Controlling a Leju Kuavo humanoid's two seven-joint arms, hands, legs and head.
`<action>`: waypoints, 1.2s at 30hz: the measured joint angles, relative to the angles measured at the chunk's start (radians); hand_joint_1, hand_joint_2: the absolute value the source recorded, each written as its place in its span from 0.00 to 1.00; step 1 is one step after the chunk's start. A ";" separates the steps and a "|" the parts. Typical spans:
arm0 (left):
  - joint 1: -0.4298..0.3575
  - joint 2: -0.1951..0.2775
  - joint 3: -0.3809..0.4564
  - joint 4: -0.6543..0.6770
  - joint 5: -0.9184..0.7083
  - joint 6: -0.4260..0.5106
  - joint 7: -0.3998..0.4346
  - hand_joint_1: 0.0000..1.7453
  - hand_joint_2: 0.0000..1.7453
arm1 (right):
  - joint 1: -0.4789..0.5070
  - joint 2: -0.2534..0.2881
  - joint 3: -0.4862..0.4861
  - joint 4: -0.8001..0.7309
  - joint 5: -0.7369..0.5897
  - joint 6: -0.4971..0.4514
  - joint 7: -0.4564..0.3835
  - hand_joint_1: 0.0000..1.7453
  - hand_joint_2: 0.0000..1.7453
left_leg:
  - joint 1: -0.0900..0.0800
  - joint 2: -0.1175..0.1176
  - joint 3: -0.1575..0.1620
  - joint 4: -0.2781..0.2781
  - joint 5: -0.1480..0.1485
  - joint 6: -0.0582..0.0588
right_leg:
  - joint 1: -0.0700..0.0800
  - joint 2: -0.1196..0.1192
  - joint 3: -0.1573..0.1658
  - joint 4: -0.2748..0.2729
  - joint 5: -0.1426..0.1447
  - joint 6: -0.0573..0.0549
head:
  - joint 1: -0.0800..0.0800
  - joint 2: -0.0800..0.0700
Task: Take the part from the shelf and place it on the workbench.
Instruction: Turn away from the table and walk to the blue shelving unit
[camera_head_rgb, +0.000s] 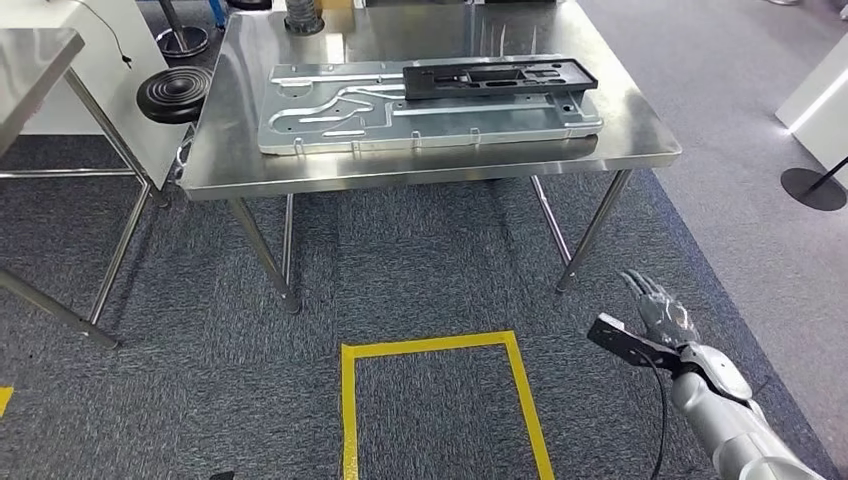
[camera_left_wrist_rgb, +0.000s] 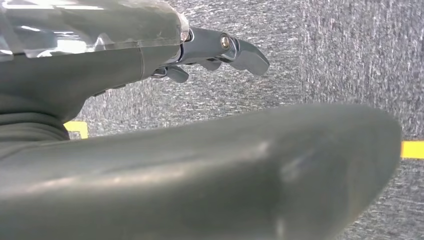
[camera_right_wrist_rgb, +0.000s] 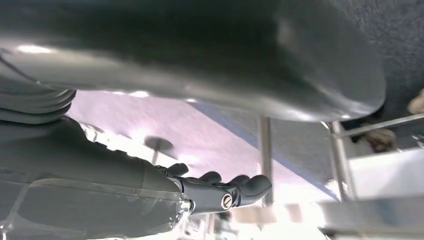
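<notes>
One black part (camera_head_rgb: 498, 77), one metal panel (camera_head_rgb: 430, 110), two steel tables (camera_head_rgb: 240, 150).

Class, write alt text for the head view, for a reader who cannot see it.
A steel workbench holds a long grey metal plate with a black frame part lying on it. The robot's right hand hangs empty, fingers apart, over grey carpet near a yellow taped square.

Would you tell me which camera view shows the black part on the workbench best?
The head view: the black part lies in full sight on a silver plate on the workbench. The left wrist view looks at carpet past the left hand; the right wrist view shows the right hand and table legs, not the part.
</notes>
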 joint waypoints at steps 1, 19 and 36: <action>0.000 0.000 0.000 0.000 0.000 0.000 0.000 0.00 0.00 | 0.018 0.004 -0.021 0.006 -0.005 0.001 0.000 0.00 0.00 | 0.001 0.001 -0.005 -0.003 0.008 0.007 | -0.002 0.001 -0.008 0.019 -0.020 0.005 | 0.000 0.000; -0.007 0.001 -0.006 0.000 -0.019 0.003 0.013 0.00 0.00 | 0.204 0.129 -0.309 0.105 -0.098 0.065 0.040 0.00 0.00 | 0.002 0.004 -0.131 0.165 -0.064 -0.041 | -0.006 0.004 0.078 -0.035 -0.049 -0.039 | 0.000 0.000; -0.019 0.005 -0.028 0.000 -0.037 0.006 0.032 0.00 0.00 | 0.331 0.237 -0.461 0.190 -0.176 0.153 0.163 0.00 0.00 | -0.004 0.009 0.007 -0.038 0.020 0.017 | -0.011 0.011 -0.074 0.242 -0.177 0.026 | 0.000 0.000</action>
